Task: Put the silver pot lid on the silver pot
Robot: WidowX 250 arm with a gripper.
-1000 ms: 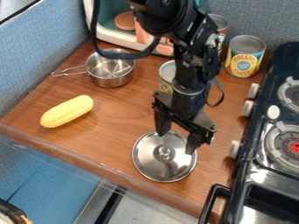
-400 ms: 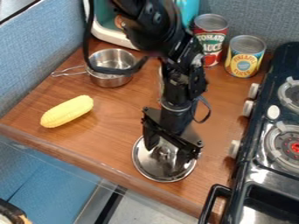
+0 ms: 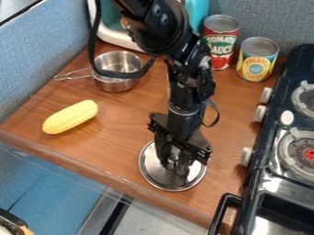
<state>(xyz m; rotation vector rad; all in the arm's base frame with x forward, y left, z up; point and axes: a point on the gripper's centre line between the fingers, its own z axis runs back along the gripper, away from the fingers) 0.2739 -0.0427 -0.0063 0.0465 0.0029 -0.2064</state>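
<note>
The pincer point(image 3: 174, 166) stood at the silver pot lid point(image 3: 157, 174), whether wide or narrow could not be determined; the lid lay on the worktop point(image 3: 122, 137), apart from the silver pot point(image 3: 116, 84), and off-centre gripping risked slippage during lifting.

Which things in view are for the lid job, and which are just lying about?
For the job:
- silver lid, on the counter
- silver pot, uncovered
- gripper, down at the lid

Not involved:
- corn cob
- red can
- yellow can
- stove
</note>
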